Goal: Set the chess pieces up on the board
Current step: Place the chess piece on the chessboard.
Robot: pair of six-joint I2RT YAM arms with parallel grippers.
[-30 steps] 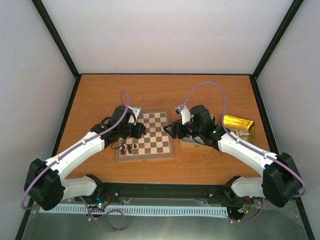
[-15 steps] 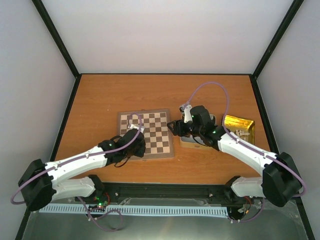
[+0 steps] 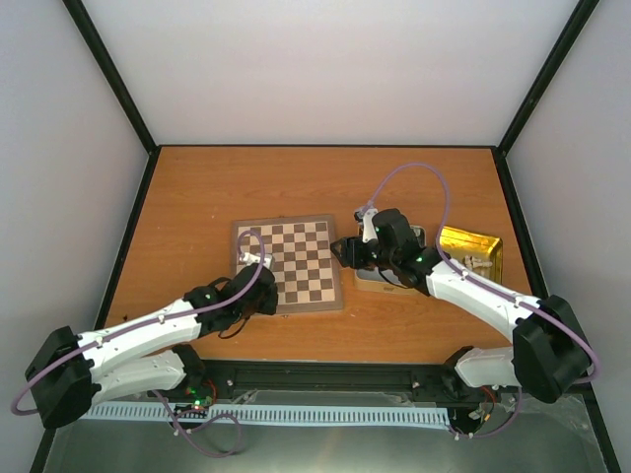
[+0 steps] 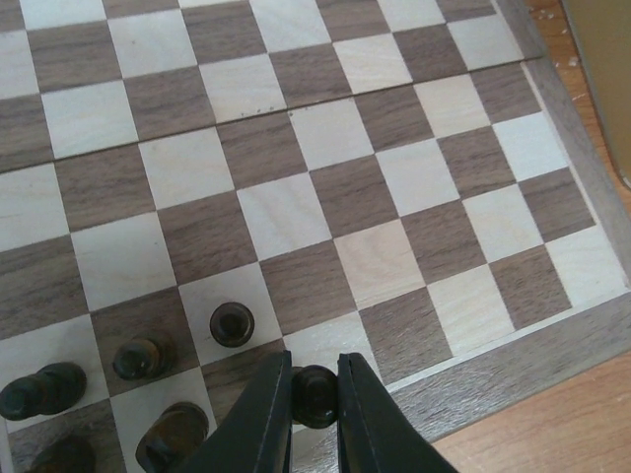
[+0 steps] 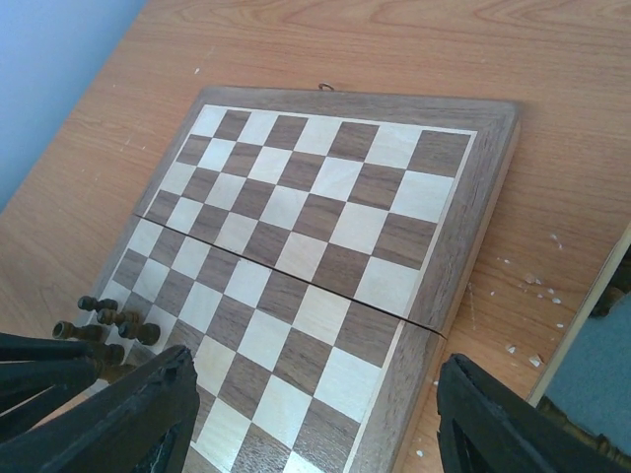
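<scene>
I'm watching the left pincer (image 4: 314, 379) closing its two black fingers narrowly on one dark piece (image 4: 314, 396), a small glossy turned knob standing in the edge row of the board (image 4: 375, 197). The board's matte wooden squares are showing grain and a fold seam. Several more dark pieces (image 4: 232, 323) are standing just beside it. The right pincer (image 5: 317, 372) is hanging wide open over the board's other side, holding nothing. The overhead view is showing the orange-brown bench (image 3: 197, 187) and the shiny gold tin (image 3: 471, 251).
</scene>
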